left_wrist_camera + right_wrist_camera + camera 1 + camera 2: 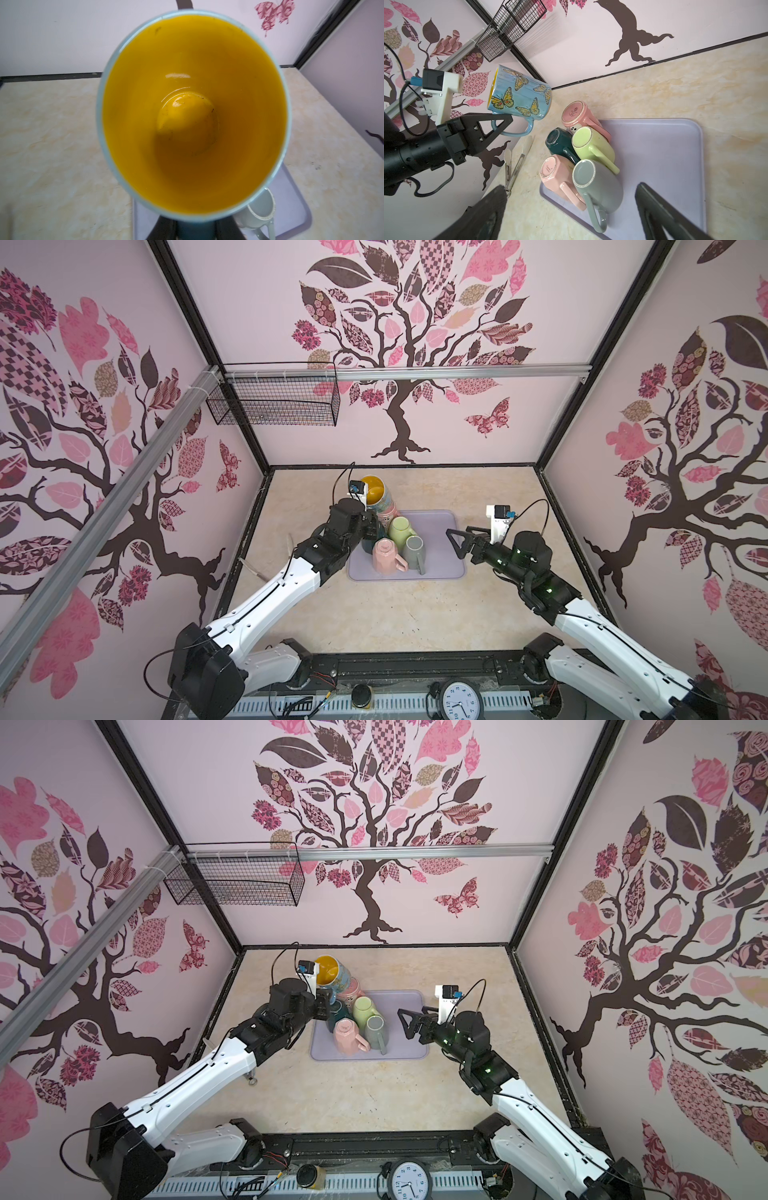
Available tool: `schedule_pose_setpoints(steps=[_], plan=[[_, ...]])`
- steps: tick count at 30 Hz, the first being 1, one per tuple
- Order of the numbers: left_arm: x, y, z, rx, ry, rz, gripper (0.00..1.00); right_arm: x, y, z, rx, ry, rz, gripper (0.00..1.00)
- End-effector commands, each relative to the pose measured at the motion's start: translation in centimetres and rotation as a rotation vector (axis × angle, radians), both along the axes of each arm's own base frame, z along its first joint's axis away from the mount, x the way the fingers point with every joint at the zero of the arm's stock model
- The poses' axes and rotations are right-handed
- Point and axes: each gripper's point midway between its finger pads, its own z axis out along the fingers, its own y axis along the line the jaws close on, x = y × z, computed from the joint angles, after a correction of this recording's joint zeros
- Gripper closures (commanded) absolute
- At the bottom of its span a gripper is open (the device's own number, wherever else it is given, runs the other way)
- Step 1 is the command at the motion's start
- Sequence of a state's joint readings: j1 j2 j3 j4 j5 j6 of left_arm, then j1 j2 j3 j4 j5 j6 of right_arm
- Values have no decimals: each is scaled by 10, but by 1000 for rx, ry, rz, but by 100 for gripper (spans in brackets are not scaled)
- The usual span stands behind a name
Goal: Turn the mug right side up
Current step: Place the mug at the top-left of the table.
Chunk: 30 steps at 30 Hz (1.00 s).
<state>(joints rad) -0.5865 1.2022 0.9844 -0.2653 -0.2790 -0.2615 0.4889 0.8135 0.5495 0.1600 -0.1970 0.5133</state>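
Observation:
The mug [376, 491] is blue with orange butterflies [521, 93] and a yellow inside [193, 116]. It hangs in the air above the far left corner of the lilac tray [440, 564], tilted, with its mouth facing the left wrist camera. My left gripper [371, 527] [500, 122] is shut on the mug's handle; the blue handle sits between its dark fingers [164, 228]. My right gripper [457, 545] [571, 207] hovers open over the tray's right part, holding nothing.
Several mugs stand upside down on the tray's left half: pink [581, 116], dark teal [558, 141], lime [591, 143], faceted pink [556, 172] and grey [600, 187]. Metal tongs [517, 164] lie on the table left of the tray. A wire basket [274, 402] hangs on the back rail.

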Motion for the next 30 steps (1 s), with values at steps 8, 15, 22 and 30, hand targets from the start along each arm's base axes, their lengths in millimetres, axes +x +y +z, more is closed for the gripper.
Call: schedule_pose_setpoints(steps=[8, 15, 22, 30], plan=[[41, 86, 41, -10, -130, 324, 100, -9, -22, -14, -110, 9, -68, 0], [67, 115, -1, -19, -59, 402, 100, -12, -39, -21, -177, -2, -130, 1], [88, 131, -40, 48, 2, 444, 100, -14, -47, -33, -196, 19, -163, 1], [112, 135, -82, 21, 71, 452, 100, -7, -43, -56, -264, 108, -153, 1]])
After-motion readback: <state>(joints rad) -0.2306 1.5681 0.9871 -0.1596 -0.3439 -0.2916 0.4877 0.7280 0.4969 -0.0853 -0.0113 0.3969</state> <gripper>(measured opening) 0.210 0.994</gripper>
